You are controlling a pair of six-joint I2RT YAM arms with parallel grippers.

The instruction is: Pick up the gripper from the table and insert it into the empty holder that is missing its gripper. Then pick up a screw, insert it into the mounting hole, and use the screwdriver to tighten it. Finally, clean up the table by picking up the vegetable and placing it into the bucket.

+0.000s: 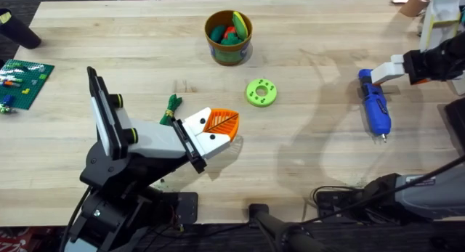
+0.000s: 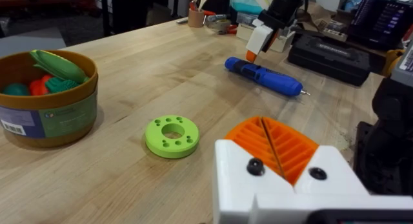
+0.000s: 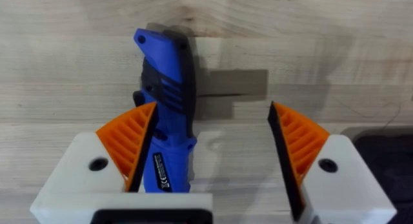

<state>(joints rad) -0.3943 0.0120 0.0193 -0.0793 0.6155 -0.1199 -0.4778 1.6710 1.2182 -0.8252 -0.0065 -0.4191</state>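
One chunky blue powered screwdriver (image 1: pixel 375 109), one dark green leafy toy vegetable (image 1: pixel 172 107), one round yellow-olive bucket (image 1: pixel 228 36) (holding several toy pieces), one flat lime-green holed disc (image 1: pixel 261 92).

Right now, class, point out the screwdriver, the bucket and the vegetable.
screwdriver (image 1: pixel 376 111), overhead view, middle of the blue body.
bucket (image 1: pixel 229 51), overhead view, front wall.
vegetable (image 1: pixel 171 109), overhead view, middle of the leafy bunch.

- The table (image 1: pixel 305 172) is pale wood planks.
- The bucket (image 1: pixel 228 37) stands near its far edge, with colourful toy pieces inside.
- A lime-green disc (image 1: pixel 261 92) with holes lies near the middle.
- The vegetable (image 1: pixel 172 108) lies left of the disc.
- The screwdriver (image 1: pixel 375 107) lies at the right, bit toward the near edge.
- A green brick plate (image 1: pixel 23 81) sits at the left edge.
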